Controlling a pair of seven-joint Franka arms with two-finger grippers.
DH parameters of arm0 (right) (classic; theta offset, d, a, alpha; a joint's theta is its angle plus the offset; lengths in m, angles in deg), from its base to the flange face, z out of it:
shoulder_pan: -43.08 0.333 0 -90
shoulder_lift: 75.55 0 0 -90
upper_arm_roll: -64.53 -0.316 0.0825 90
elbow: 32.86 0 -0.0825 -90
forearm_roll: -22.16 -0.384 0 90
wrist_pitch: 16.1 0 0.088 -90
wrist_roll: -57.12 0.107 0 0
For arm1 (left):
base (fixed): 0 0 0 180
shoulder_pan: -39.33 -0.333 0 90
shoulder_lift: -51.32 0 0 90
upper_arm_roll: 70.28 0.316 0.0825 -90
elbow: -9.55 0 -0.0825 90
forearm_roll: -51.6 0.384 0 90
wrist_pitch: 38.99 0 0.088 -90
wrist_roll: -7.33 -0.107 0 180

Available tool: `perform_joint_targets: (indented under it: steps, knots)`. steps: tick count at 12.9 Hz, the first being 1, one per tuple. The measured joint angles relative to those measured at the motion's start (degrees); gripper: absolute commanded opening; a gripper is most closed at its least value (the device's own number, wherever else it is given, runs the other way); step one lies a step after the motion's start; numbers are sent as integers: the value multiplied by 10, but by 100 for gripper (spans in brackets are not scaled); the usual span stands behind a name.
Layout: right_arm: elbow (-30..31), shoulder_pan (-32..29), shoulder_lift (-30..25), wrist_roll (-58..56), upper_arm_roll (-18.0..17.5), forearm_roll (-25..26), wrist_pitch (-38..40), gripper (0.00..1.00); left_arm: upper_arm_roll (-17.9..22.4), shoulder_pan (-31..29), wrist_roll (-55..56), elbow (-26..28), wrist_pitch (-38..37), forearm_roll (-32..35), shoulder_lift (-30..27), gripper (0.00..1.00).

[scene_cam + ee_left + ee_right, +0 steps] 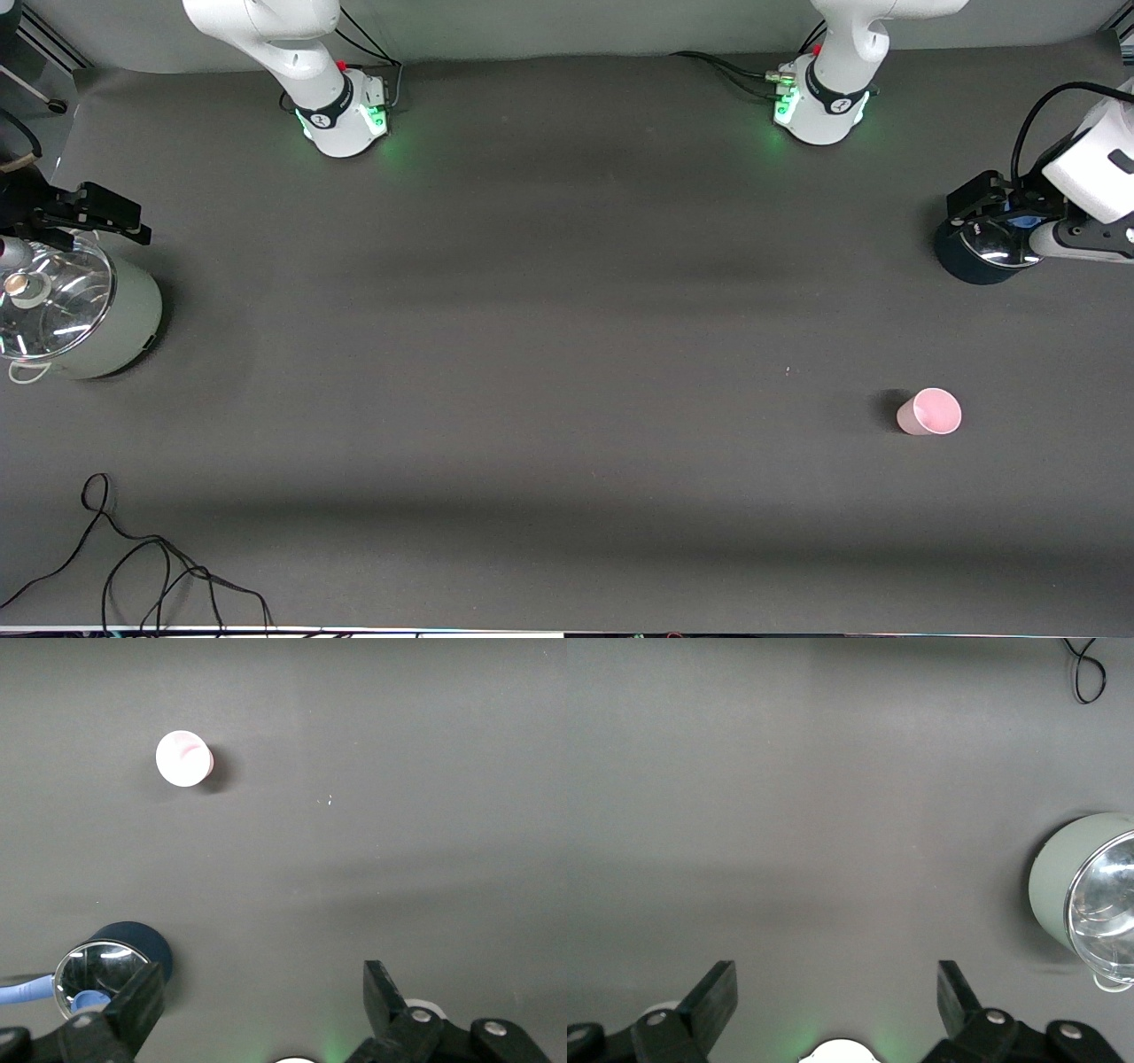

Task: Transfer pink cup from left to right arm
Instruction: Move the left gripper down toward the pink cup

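- Front view: I judge the task not yet begun. The pink cup [928,412] stands alone and upright on the tabletop [549,354], at about four o'clock from the middle of the picture, toward the left arm's end, with nothing touching it. Pickup, handover and release all remain.
- Front view: my left pincer [974,199] hangs at the three o'clock edge over a dark blue pot with a glass lid [979,252], well apart from the cup, which lies nearer the camera. My right pincer [111,217] sits at the nine o'clock edge, over the rim of a pale green pot with a glass lid [75,319]. A loose black cable [133,558] lies at seven o'clock.
- Left wrist view: the left pincer [264,1001] has its fingers spread wide with only bare tabletop between them; it holds nothing. The cup [184,758] shows at eleven o'clock, mouth up, and the blue pot [115,961] at eight o'clock, beside one finger.
- Right wrist view: the right pincer [837,997] is likewise spread wide and empty. The green pot [1090,904] shows at three o'clock, the cable [1088,669] at one o'clock; the cup is not visible here. I take this arm to be waiting.
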Motion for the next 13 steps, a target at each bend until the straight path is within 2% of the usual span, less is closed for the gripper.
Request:
perform_joint_targets:
  steps: [13]
  knots:
    - [-7, 0, 0, 0, 0, 0, 8, 100, 0, 0, 0, -13, 1, 0, 0, 100]
